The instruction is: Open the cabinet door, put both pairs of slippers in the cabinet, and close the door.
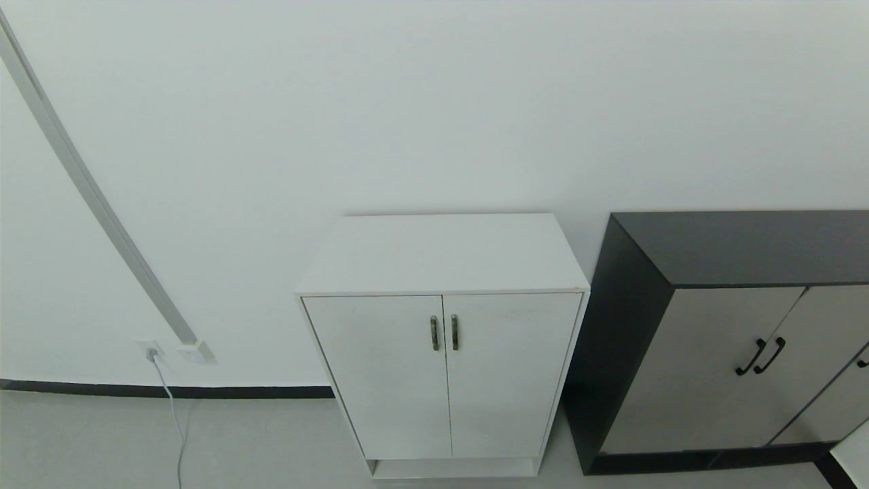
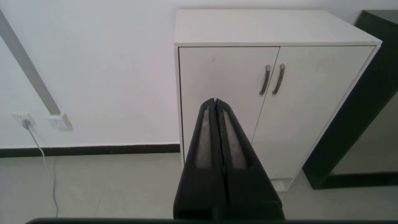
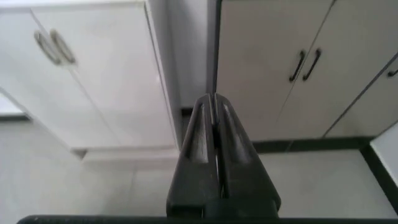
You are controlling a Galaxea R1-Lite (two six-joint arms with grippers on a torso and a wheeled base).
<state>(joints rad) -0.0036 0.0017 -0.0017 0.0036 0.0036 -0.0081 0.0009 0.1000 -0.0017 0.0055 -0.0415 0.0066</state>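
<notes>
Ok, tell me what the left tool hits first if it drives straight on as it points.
Probably the white cabinet's left door; the shut left tool aims at it, though depth is unclear.

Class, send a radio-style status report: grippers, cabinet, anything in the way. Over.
Left gripper and right gripper: jaws shut, empty. White cabinet: closed. Dark cabinet close beside it, on its right.

I am looking at a white cabinet [image 1: 441, 255] that is showing a smooth, matt, laminate-like skin, its two handles [image 1: 445, 333] gleaming dully like brushed metal. The dark cabinet [image 1: 740, 248] is wearing a matt black shell, smooth grey door fronts and matt black pulls [image 1: 760, 356]. My left gripper [image 2: 215, 102] and right gripper [image 3: 214, 98] are showing matt black plastic-looking bodies with duller grey pads [image 2: 235, 146].
</notes>
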